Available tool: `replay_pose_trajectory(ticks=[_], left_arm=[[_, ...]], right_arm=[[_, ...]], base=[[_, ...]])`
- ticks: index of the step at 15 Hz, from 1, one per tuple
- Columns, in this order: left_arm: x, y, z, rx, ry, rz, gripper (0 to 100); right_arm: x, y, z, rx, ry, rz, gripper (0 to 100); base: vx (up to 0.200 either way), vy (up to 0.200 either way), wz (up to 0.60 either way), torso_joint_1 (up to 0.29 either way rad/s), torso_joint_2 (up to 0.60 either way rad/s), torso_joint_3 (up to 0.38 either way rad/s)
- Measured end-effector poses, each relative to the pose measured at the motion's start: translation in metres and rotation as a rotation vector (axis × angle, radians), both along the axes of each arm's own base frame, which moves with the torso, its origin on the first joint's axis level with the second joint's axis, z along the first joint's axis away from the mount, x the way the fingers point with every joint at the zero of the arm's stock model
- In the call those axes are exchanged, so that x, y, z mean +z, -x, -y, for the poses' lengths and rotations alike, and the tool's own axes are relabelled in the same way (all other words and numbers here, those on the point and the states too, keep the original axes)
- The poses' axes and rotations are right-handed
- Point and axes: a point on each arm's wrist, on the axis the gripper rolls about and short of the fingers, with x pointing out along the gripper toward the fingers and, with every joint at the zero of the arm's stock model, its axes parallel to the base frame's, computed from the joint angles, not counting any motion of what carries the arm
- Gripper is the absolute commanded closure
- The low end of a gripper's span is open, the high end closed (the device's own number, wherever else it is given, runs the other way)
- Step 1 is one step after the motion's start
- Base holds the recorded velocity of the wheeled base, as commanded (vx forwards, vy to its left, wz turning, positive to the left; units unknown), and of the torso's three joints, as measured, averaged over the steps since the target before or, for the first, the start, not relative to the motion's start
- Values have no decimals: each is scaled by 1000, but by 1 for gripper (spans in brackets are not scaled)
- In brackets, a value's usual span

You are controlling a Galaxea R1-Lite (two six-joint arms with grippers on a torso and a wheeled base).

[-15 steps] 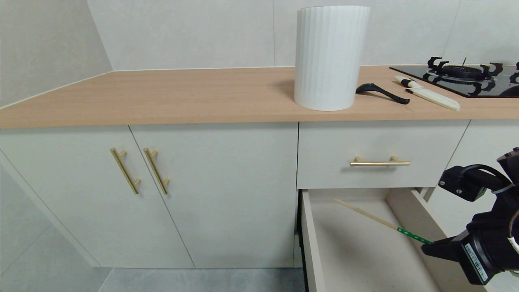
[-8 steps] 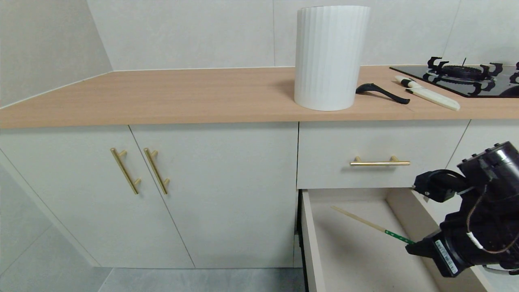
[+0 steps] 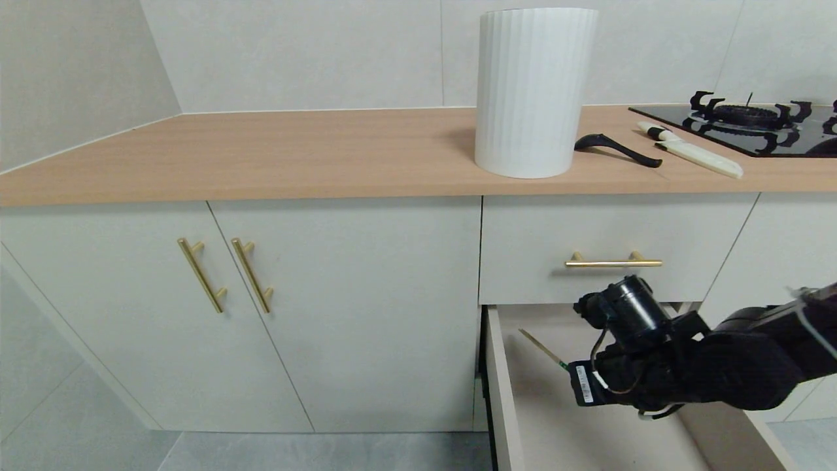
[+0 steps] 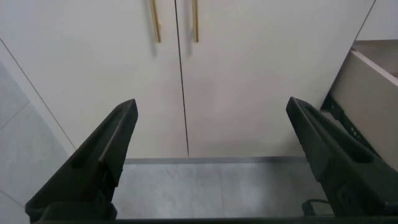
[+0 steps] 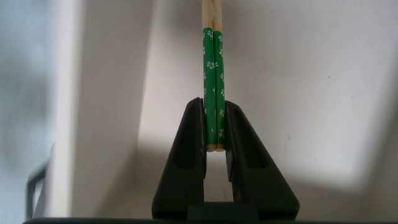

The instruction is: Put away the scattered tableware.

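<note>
You have the right gripper [image 5: 214,134] clamped on the chopsticks [image 5: 212,68] over the open drawer [image 3: 502,392], tips near its left wall; the left gripper [image 4: 211,104] gapes wide.

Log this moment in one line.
right hand: shut on chopsticks, over open drawer | left hand: open, empty | counter: knife, black spoon

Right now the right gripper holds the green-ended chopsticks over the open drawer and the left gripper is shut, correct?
Not quite. The left wrist view shows the left gripper open, jaws wide apart. The rest holds: the right gripper is shut on the green-ended chopsticks over the open drawer.
</note>
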Motion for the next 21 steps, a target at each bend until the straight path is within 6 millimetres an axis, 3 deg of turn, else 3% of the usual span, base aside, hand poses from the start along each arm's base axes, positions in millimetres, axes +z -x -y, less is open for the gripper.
replay_pose_trajectory(ticks=[4, 14, 21], left_arm=[[0, 0, 0, 0, 0, 0, 0], [0, 0, 0, 0, 0, 0, 0], [0, 0, 0, 0, 0, 0, 0]], right_arm=[[-34, -14, -20, -67, -5, 47, 100], [-97, -17, -27, -59, 110, -87, 100], [-110, -18, -28, -58, 133, -111, 100]], base=[[0, 0, 0, 0, 0, 0], [0, 0, 0, 0, 0, 0], [0, 0, 0, 0, 0, 0]])
